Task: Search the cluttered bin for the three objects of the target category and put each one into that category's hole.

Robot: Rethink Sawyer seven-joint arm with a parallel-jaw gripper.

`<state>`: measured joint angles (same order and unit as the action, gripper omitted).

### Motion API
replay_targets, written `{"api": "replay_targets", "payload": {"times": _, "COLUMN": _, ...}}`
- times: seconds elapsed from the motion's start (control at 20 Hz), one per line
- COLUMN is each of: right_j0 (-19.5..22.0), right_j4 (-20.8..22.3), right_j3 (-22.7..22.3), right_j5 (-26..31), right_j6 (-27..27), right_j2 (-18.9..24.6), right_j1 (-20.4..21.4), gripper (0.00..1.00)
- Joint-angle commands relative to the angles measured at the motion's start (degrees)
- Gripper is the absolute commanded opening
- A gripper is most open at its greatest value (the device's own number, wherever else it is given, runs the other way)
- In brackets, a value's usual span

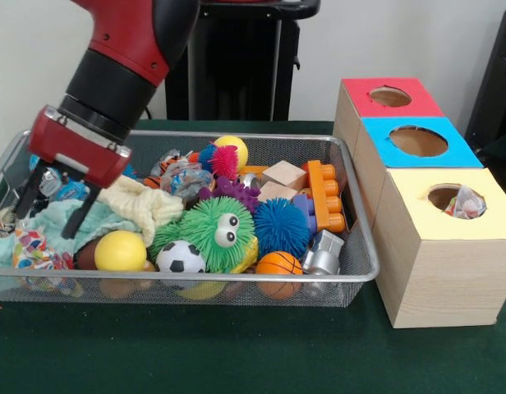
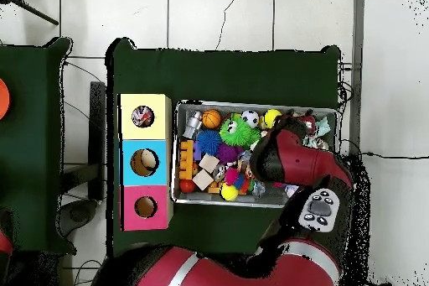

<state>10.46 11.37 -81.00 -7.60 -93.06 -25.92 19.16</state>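
Front view, gripper: the gripper point(image 1: 52, 201) hangs over the bin's left end, its two dark fingers spread apart and empty, tips just above the crumpled cloths point(image 1: 113, 215).
Front view, bin: a wire-mesh bin point(image 1: 351, 246) on the green table point(image 1: 236, 353), packed with mixed clutter.
Front view, contents: smooth yellow ball point(image 1: 120, 250), soccer ball point(image 1: 181, 257), small basketball point(image 1: 278, 263), fuzzy green toy with eyes point(image 1: 212, 230), spiky blue ball point(image 1: 281, 226), orange plastic block point(image 1: 328, 195), plain wooden cube point(image 1: 284, 174), crinkly foil wrappers point(image 1: 183, 174).
Front view, holes: three wooden boxes beside the bin, topped red point(image 1: 390, 97), blue point(image 1: 418, 141) and yellow point(image 1: 456, 199), each with a round hole.
Front view, progress: a crinkled wrapper point(image 1: 466, 205) shows inside the yellow hole, so at least one item appears delivered; the target category is not certain, though wrappers seem likely.
Overhead view, layout: the red arm point(image 2: 289, 161) covers the bin's point(image 2: 255, 105) right half; the gripper itself is partly visible here.
Overhead view, holes: something lies in the yellow box's hole point(image 2: 142, 117); whether the blue point(image 2: 144, 163) and red point(image 2: 145, 207) ones hold anything cannot be told.
Remaining work: judged as further items yet to find and drop.
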Motion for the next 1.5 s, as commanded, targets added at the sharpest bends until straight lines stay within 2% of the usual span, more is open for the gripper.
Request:
{"api": "replay_targets", "payload": {"times": 0.05, "right_j0": 3.3, "right_j4": 0.0, "right_j3": -0.4, "right_j5": -1.6, "right_j6": -9.1, "right_j2": 6.5, "right_j1": -4.5, "gripper": 1.00}}
{"api": "replay_targets", "payload": {"times": 0.5, "right_j0": 6.0, "right_j4": 0.8, "right_j3": 0.1, "right_j5": -3.8, "right_j6": -9.4, "right_j2": 10.0, "right_j1": -7.7, "gripper": 1.00}}
{"api": "replay_targets", "payload": {"times": 0.6, "right_j0": 7.4, "right_j4": 2.0, "right_j3": -0.2, "right_j5": -4.0, "right_j6": -9.2, "right_j2": 12.2, "right_j1": -7.8, "gripper": 1.00}}
{"api": "replay_targets", "payload": {"times": 0.7, "right_j0": 10.1, "right_j4": 4.4, "right_j3": -1.3, "right_j5": -3.4, "right_j6": -8.6, "right_j2": 16.6, "right_j1": -7.1, "gripper": 1.00}}
{"api": "replay_targets", "payload": {"times": 0.8, "right_j0": 12.5, "right_j4": 6.4, "right_j3": -3.3, "right_j5": -3.1, "right_j6": -8.4, "right_j2": 20.6, "right_j1": -5.8, "gripper": 1.00}}
{"api": "replay_targets", "payload": {"times": 0.9, "right_j0": 13.5, "right_j4": 7.2, "right_j3": -5.1, "right_j5": -2.0, "right_j6": -8.4, "right_j2": 22.7, "right_j1": -4.5, "gripper": 1.00}}
{"api": "replay_targets", "payload": {"times": 1.05, "right_j0": 13.4, "right_j4": 7.3, "right_j3": -6.4, "right_j5": -2.0, "right_j6": -8.9, "right_j2": 22.8, "right_j1": -3.2, "gripper": 1.00}}
{"api": "replay_targets", "payload": {"times": 1.5, "right_j0": 12.2, "right_j4": 7.3, "right_j3": -3.7, "right_j5": -7.1, "right_j6": -8.9, "right_j2": 20.3, "right_j1": -4.4, "gripper": 1.00}}
